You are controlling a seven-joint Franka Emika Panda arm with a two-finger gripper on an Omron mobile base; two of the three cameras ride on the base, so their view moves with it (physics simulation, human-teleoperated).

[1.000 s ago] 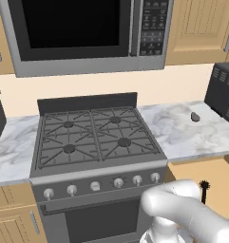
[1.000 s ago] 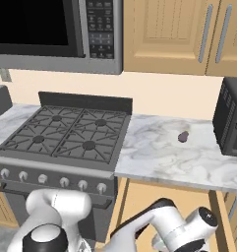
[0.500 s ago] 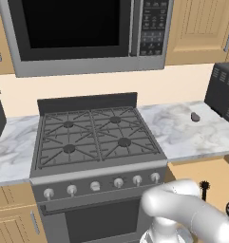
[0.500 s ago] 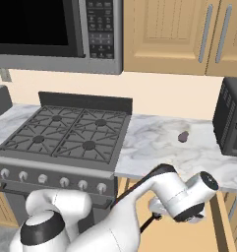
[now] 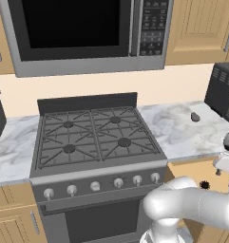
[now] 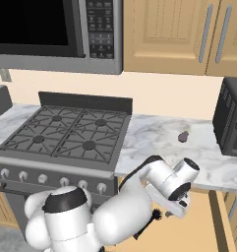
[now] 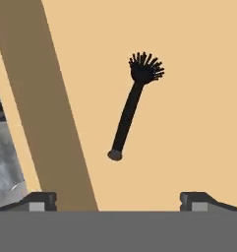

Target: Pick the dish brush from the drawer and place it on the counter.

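Note:
The dish brush point(image 7: 132, 108) lies flat on the tan floor of the open drawer point(image 7: 198, 123), its spiky head pointing away from the hand and its thin handle pointing back toward it. My gripper point(image 7: 119, 199) hangs above the brush, open, its two tips spread wide to either side of the handle's end and touching nothing. In the right base view the brush point(image 6: 152, 219) lies just under the white hand, on the drawer floor point(image 6: 203, 224). The brush's bristle head point(image 5: 204, 185) peeks out past the arm. The white marble counter point(image 6: 154, 140) runs above the drawer.
A dark grey lump point(image 6: 183, 135) sits on the counter behind the drawer. A black toaster oven point(image 6: 230, 118) stands at the right end. The gas stove point(image 5: 97, 137) is to the left, with a microwave above it. The drawer's brown side wall point(image 7: 41, 98) runs beside the brush.
The hand has risen and swung left over the drawer. The brush lies where it did.

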